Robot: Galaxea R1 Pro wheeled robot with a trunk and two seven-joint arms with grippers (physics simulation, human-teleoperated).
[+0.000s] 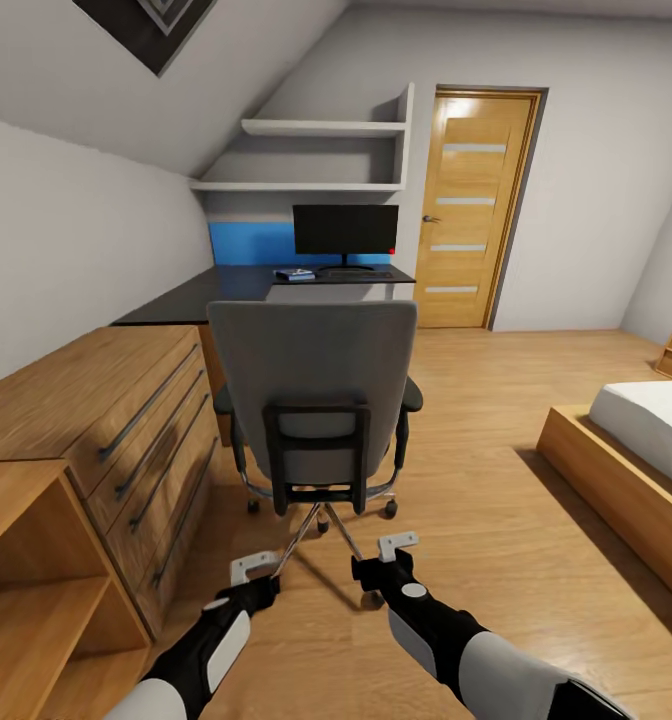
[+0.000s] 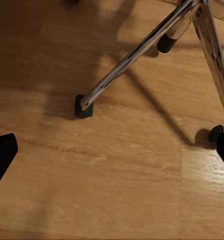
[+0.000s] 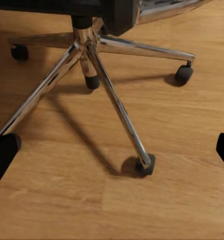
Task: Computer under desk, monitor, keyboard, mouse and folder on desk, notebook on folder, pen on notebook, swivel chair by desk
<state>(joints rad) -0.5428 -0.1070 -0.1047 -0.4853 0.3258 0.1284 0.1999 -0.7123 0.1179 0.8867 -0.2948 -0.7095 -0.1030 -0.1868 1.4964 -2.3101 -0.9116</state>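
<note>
I am parked behind the swivel chair (image 1: 314, 400), which stands between me and the counter (image 1: 276, 285), its back toward me. Both arms hang low over the oak floor (image 1: 496, 480): the left pincer (image 1: 253, 567) and the right pincer (image 1: 397, 545) each have their fingers spread apart and hold nothing; the wrist cameras look down at the chair's chrome legs (image 3: 112, 95) and casters.

The monitor (image 1: 345, 231) stands at the counter's far edge by the wall. In front of it lies a flat dark shape, probably the keyboard (image 1: 351, 272), and beside that a small blue item (image 1: 295, 274), perhaps the folder. Mouse, notebook and pen are too small to tell. The chair looks near the counter but may need nudging closer.
</note>
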